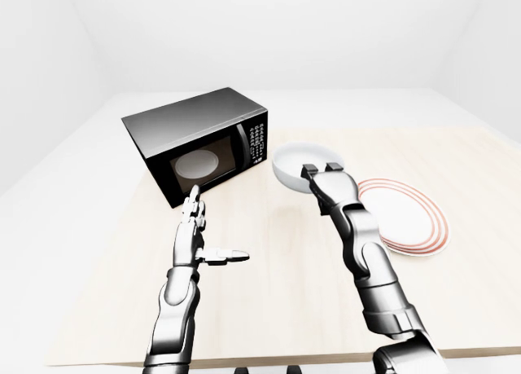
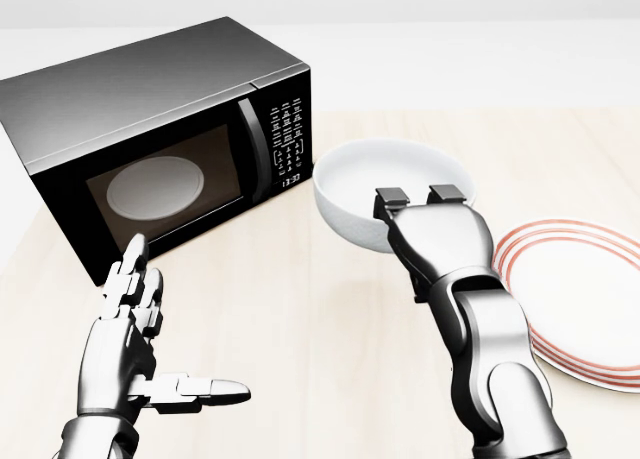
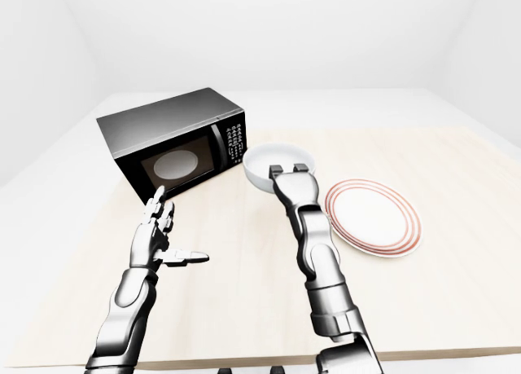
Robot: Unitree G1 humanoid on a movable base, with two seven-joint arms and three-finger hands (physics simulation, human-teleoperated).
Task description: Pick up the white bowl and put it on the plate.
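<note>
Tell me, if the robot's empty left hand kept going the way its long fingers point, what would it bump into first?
Probably the microwave. The left hand is open, its fingers aimed up the head view at the dark door, with bare table between. Depth is hard to judge.
</note>
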